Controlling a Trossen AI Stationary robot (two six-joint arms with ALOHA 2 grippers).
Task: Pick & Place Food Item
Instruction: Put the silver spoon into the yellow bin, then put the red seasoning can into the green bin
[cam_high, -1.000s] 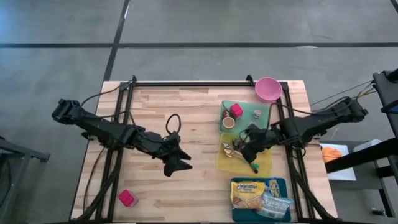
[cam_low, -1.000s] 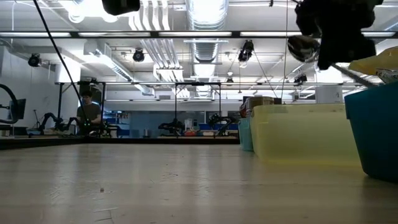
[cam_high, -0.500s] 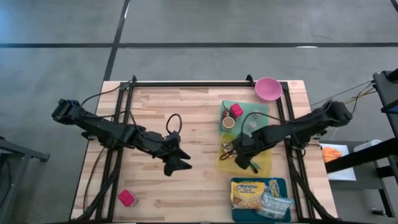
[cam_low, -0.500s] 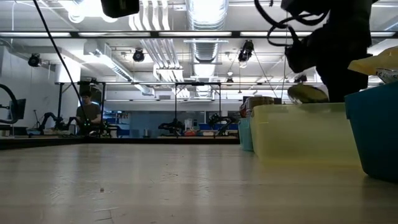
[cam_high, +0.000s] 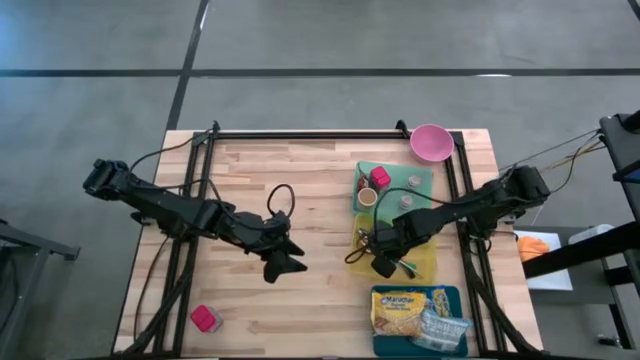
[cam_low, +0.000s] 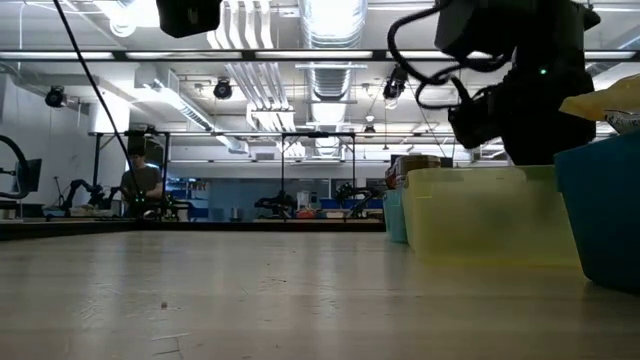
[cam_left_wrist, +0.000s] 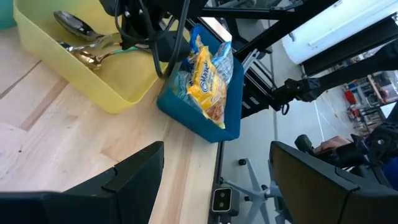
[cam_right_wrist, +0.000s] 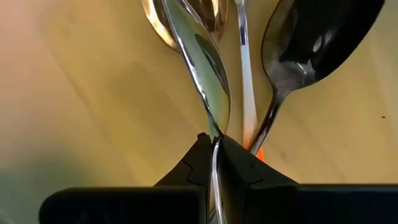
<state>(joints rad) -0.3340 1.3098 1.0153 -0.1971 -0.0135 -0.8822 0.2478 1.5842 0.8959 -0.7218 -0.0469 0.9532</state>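
The right pincer (cam_right_wrist: 214, 163) is down in the yellow bin (cam_high: 428, 262), pinching a spoon (cam_right_wrist: 202, 62) by its handle, probably to set it down among the other cutlery.

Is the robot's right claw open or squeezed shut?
Shut. In the right wrist view the right gripper has its two dark fingertips pressed together on the thin handle of a silver spoon, down in the yellow bin.
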